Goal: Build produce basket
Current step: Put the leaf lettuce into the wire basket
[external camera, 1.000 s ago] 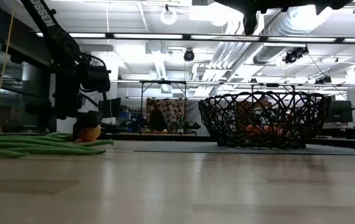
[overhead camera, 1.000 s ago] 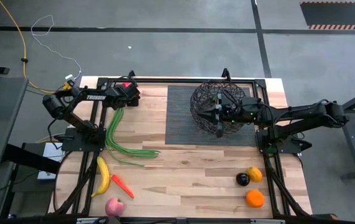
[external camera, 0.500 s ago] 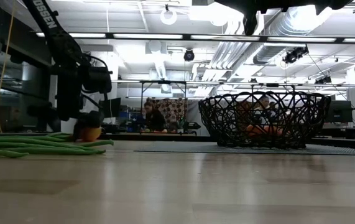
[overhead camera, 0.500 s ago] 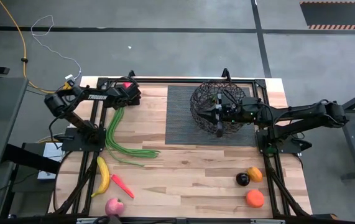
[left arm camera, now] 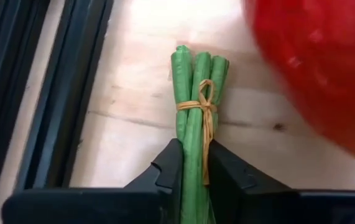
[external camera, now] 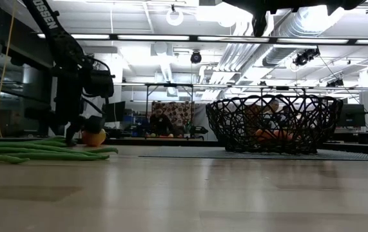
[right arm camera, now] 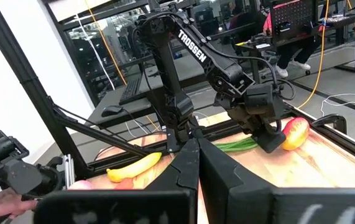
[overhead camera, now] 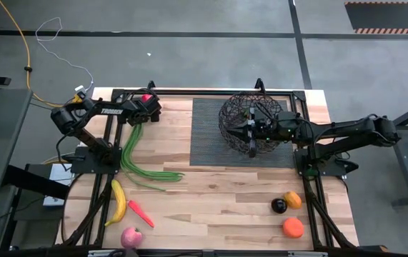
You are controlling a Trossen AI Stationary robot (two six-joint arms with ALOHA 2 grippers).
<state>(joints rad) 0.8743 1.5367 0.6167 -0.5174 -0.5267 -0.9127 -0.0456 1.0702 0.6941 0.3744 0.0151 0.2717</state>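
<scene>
Left gripper (left arm camera: 193,171) at far-left table (overhead camera: 218,200), clamped on what I read as long green beans (left arm camera: 196,124), bundled with a yellowish band; red-yellow mango (left arm camera: 320,68) just beside. Right gripper (overhead camera: 252,128) closed, over basket (overhead camera: 232,114).

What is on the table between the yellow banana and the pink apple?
The orange carrot lies there, beside the banana and above the apple at the table's front edge. The high view shows this.

Left gripper (left arm camera: 193,163) jaws pinched together
</scene>
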